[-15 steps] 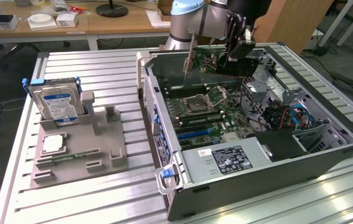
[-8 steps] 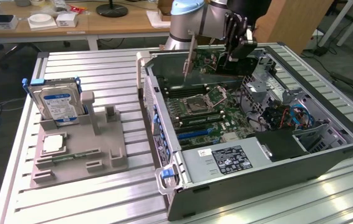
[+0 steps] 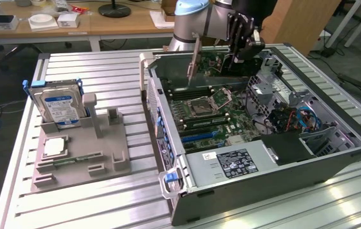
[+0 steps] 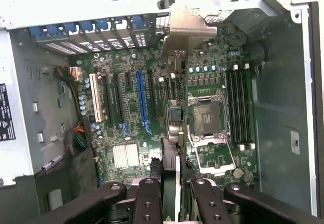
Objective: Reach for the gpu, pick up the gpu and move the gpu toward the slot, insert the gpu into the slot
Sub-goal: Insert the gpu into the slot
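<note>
Exterior view: a ribbed aluminium bench is seen carrying a dark, open-sided steel computer case that is laid flat along its right half in that view. A green motherboard lies exposed on the floor of the case. Above the case's far end, near the bench's far edge, the black two-fingered gripper is held pointing downward and is closed on the gpu, a thin, flat, dark circuit card.

The card is gripped by its upper edge and hangs directly below the fingers. It stands on edge, clear of the board and not yet seated. Its long axis is level, running from the gripper toward the exterior view's left, where it ends in a narrow, upright, bright metal bracket.

In the wrist view the card is seen edge-on between the fingers, its line judged roughly parallel to the long blue expansion slot and the black slots beside it. The bracket is turned toward the case's rear wall.
</note>
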Tool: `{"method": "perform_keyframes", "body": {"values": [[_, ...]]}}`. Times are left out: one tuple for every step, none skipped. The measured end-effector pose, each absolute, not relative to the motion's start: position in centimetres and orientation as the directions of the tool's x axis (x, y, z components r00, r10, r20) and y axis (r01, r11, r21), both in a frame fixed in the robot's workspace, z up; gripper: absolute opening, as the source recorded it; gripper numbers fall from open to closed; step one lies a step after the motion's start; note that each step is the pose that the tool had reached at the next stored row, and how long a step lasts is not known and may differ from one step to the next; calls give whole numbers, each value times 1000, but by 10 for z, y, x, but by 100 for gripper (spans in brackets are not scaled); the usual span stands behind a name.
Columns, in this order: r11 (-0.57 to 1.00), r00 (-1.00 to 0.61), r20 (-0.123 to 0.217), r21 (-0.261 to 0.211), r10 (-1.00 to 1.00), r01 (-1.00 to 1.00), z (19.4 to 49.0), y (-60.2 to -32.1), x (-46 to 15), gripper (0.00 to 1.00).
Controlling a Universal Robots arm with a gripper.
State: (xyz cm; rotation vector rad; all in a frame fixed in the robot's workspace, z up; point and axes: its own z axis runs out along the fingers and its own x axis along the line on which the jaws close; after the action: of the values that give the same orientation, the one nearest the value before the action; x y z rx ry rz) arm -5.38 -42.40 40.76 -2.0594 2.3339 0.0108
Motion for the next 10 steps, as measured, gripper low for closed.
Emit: {"method": "perform_keyframes", "body": {"values": [[115, -115, -26, -14, -993, -993, 408, -424, -54, 27], [106, -105, -26, -14, -994, -994, 408, -424, -54, 27], [96, -96, -26, -14, -995, -995, 408, -424, -54, 27], [87, -86, -26, -14, -996, -996, 408, -424, -54, 27], [76, -76, -26, -14, -997, -997, 408, -424, -54, 27], [66, -66, -26, -14, -997, -998, 408, -424, -54, 27], [56, -55, -26, -14, -998, -998, 408, -424, -54, 27], [46, -46, -27, -14, -999, -999, 408, -424, -54, 27], [38, -37, -27, -14, -999, -999, 408, -424, -54, 27], [29, -29, -27, -14, -999, -999, 408, -424, -54, 27]]}}
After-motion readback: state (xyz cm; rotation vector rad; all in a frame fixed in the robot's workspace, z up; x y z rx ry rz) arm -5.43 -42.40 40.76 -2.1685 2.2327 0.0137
